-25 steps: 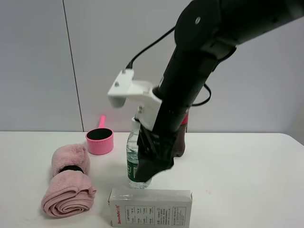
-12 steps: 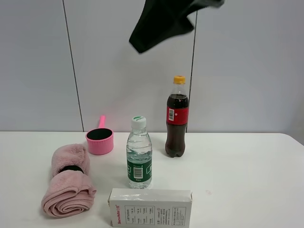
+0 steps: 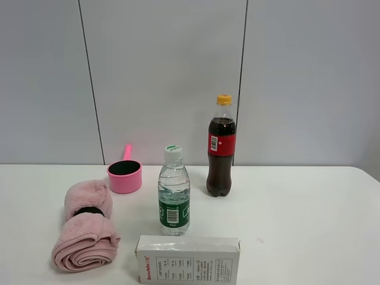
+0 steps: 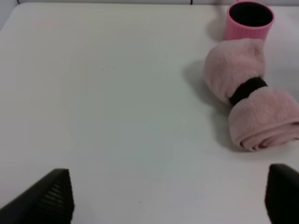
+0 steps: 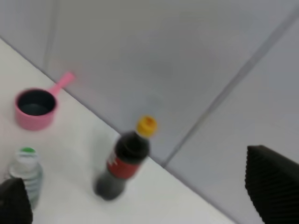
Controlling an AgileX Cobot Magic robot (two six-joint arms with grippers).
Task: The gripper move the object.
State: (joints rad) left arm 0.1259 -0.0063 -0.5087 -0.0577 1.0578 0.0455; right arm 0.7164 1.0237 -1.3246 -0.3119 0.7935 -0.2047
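Note:
The flat white box (image 3: pixel 188 259) with black text panels and a red brand name lies at the front middle of the white table (image 3: pixel 297 208). No gripper or arm shows in the exterior high view. In the left wrist view my left gripper (image 4: pixel 168 200) is open and empty, its two black fingertips (image 4: pixel 53 198) far apart above bare table, away from the box. In the right wrist view my right gripper (image 5: pixel 142 196) is open and empty, high above the table, looking down on the bottles. The box is out of both wrist views.
A clear water bottle (image 3: pixel 174 193) stands just behind the box, a cola bottle (image 3: pixel 221 148) behind it to the right. A rolled pink towel (image 3: pixel 86 225) lies at the left, with a pink cup (image 3: pixel 124 175) behind it. The towel (image 4: pixel 250 93) and cup (image 4: pixel 249 18) also show in the left wrist view.
The right arm, which reached down beside the water bottle behind the box, has lifted up and out of the exterior high view. The box and bottles have not moved.

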